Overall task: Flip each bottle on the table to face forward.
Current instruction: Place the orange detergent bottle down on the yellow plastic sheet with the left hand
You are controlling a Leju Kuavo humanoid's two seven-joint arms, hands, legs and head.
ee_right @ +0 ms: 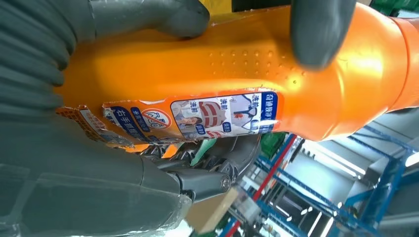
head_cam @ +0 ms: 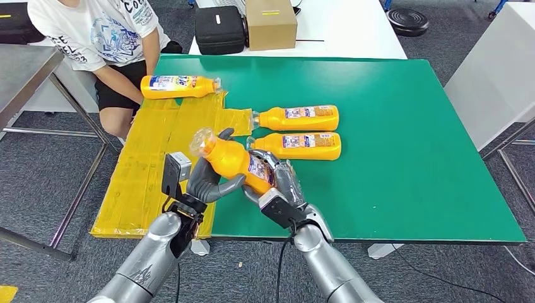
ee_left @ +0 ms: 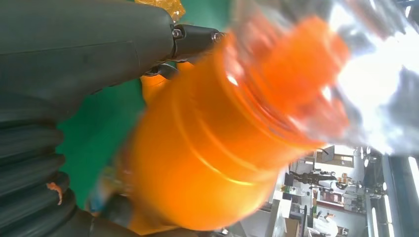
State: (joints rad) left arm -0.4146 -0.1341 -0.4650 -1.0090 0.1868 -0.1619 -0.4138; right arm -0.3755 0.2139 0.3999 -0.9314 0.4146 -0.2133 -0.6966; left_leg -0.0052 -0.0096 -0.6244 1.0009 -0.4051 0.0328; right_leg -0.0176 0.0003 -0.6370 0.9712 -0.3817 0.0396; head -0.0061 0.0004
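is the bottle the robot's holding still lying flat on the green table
No. In the head view both the left hand and right hand hold the orange bottle lifted and tilted above the green table.

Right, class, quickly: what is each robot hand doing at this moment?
Left robot hand: holding the orange bottle near its neck.
Right robot hand: holding the same bottle's lower body.

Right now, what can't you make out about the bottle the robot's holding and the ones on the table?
- Held bottle: cap blurred in the left wrist view; label partly covered by the right hand.
- Left hand: its fingers are partly behind the bottle in the head view.
- Two lying bottles: label text too small.
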